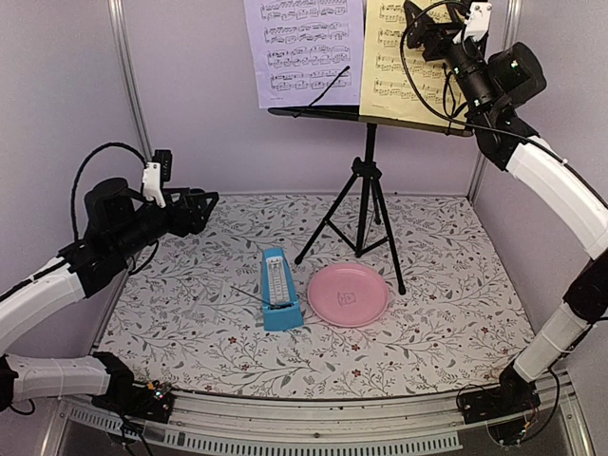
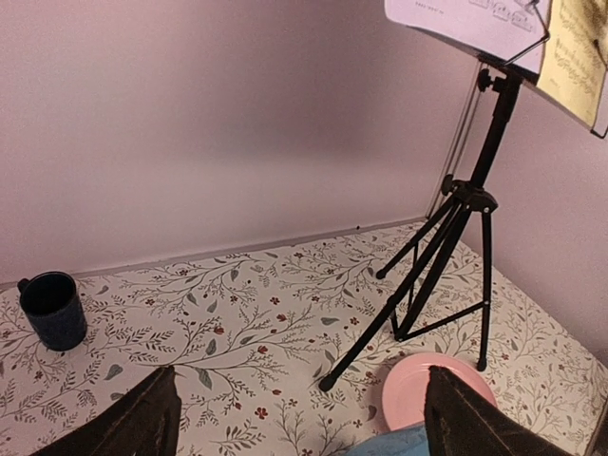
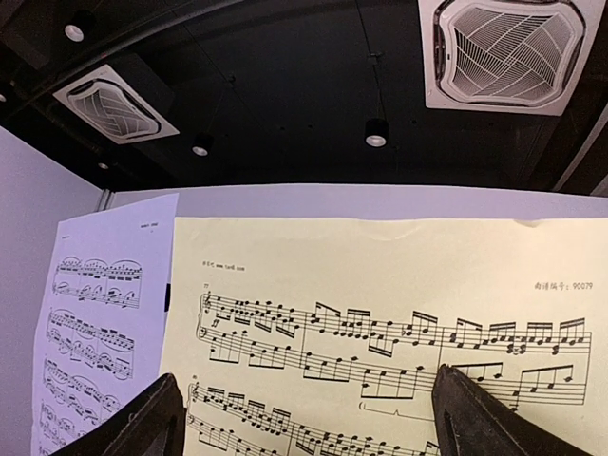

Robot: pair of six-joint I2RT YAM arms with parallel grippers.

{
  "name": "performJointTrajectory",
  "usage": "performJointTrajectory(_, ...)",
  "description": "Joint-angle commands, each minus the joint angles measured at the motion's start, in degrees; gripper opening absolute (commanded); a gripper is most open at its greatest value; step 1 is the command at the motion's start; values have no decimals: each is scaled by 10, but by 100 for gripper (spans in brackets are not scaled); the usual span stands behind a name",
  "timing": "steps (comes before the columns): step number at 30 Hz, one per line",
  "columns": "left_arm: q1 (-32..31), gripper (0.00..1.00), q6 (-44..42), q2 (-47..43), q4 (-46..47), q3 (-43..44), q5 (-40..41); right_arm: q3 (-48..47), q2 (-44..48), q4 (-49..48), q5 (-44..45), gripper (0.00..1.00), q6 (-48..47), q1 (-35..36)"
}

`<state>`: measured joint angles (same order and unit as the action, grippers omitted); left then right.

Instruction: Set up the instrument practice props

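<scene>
The black tripod music stand (image 1: 366,190) stands at the back of the table, with its desk (image 1: 370,116) carrying a lilac sheet (image 1: 304,47) and a yellow sheet (image 1: 399,62) side by side. My right gripper (image 1: 415,24) is raised in front of the yellow sheet (image 3: 380,313), open, with its fingers apart from the paper; the lilac sheet (image 3: 100,323) shows to the left. The blue metronome (image 1: 278,290) stands upright on the table in front of the stand. My left gripper (image 1: 211,211) hovers open at the left, empty, facing the stand (image 2: 446,247).
A pink round plate (image 1: 348,294) lies beside the metronome, just in front of the tripod's legs. A dark blue cup (image 2: 54,309) sits by the back wall at the left. Walls close the table at the back and on both sides.
</scene>
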<state>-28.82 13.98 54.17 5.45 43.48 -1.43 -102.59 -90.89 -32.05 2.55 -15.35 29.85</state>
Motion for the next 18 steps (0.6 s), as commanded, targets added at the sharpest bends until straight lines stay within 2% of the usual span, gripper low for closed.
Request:
performJointTrajectory(1,-4,89,-11,-15,-2,-7,11,-26,-17,2,38,90,-23,-14)
performJointTrajectory(6,-4,90,-12,-17,-7,-8,13,-34,-23,5,55,87,-34,-16)
performJointTrajectory(12,-4,90,-11,-16,-11,-8,14,-47,-25,15,99,89,-66,-17)
performJointTrajectory(18,-4,90,-11,-16,-10,-6,14,-30,-9,27,37,92,-50,-17)
